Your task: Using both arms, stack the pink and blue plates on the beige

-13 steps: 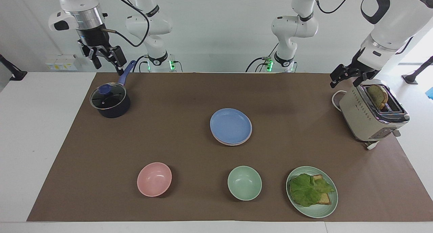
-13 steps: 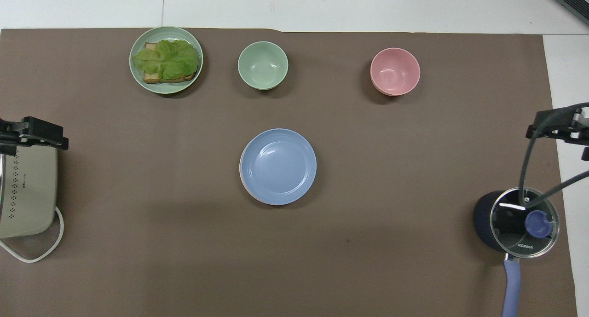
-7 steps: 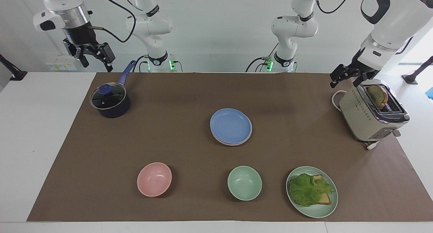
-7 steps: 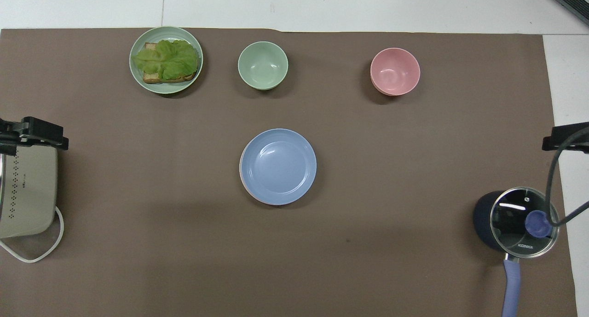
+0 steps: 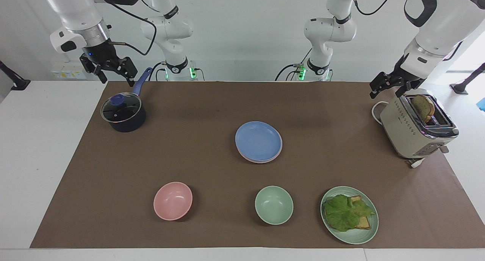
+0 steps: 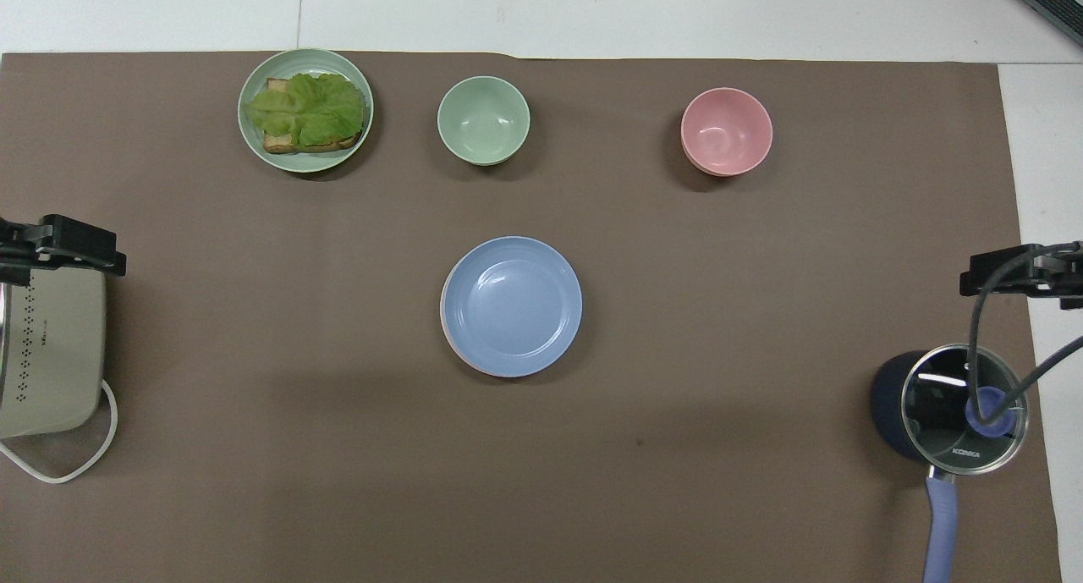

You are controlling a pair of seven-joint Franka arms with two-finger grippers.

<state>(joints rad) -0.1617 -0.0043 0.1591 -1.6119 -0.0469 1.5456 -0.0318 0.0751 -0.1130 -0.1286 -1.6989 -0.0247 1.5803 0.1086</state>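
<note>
The blue plate [image 5: 258,140] [image 6: 511,305] lies on top of a stack in the middle of the brown mat. A thin rim of the pink plate [image 5: 279,152] [image 6: 443,336] shows just under it. The beige plate is hidden beneath them. My right gripper [image 5: 116,79] [image 6: 1007,274] hangs open and empty in the air by the saucepan, well away from the stack. My left gripper [image 5: 385,93] [image 6: 76,244] stays open and empty over the toaster's end farthest from the robots.
A dark saucepan [image 5: 123,113] with a glass lid stands at the right arm's end, a beige toaster [image 5: 416,128] holding bread at the left arm's end. Farther from the robots are a pink bowl [image 5: 172,200], a green bowl [image 5: 273,205] and a green plate [image 5: 365,230] of lettuce and bread.
My right gripper swung out, then came back a little toward the saucepan and lower. The left arm and the plates have not moved.
</note>
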